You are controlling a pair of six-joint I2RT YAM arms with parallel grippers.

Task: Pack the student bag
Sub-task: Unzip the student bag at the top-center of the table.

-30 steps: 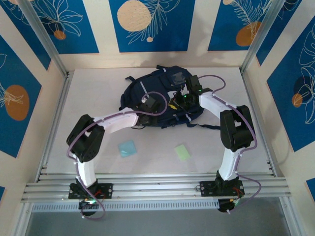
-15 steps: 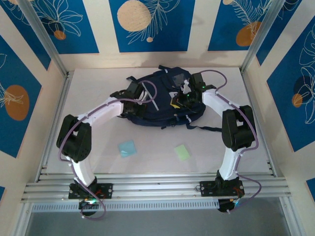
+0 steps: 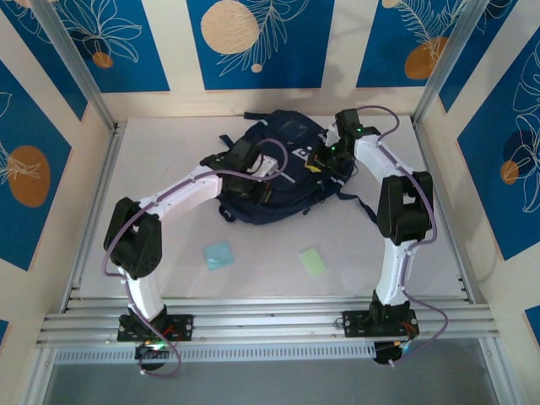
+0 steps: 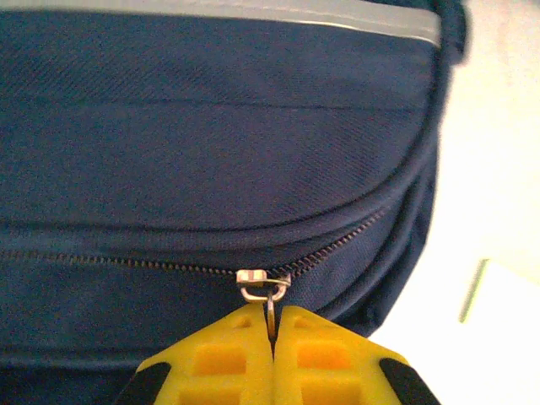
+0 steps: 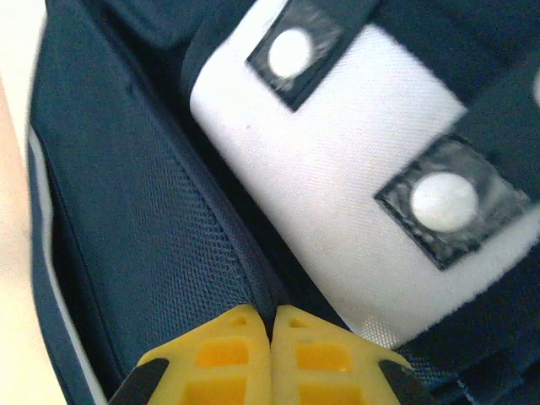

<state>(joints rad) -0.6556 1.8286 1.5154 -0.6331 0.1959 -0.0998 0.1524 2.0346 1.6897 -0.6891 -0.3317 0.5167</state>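
Note:
The student bag (image 3: pixel 283 198), dark navy with a pale grey pocket patch (image 5: pixel 354 194), lies flat at the back middle of the table. My left gripper (image 3: pixel 253 167) is at the bag's left side. In the left wrist view its yellow fingers (image 4: pixel 228 354) are shut on the metal zipper pull (image 4: pixel 270 312), which hangs from the slider (image 4: pixel 263 278) on a curved zip. My right gripper (image 3: pixel 326 160) is at the bag's right side. In the right wrist view it (image 5: pixel 272 316) is shut on a dark piped edge (image 5: pixel 253 270) of the bag, beside the patch.
A light blue card (image 3: pixel 218 254) and a pale green card (image 3: pixel 312 261) lie flat on the table in front of the bag, between the two arms. Metal frame rails and patterned walls close in the table on three sides. A loose strap (image 3: pixel 364 205) trails to the bag's right.
The bag has stayed in about the same spot with both grippers on it. My left gripper swung left, then back right along the bag. My right gripper moved back.

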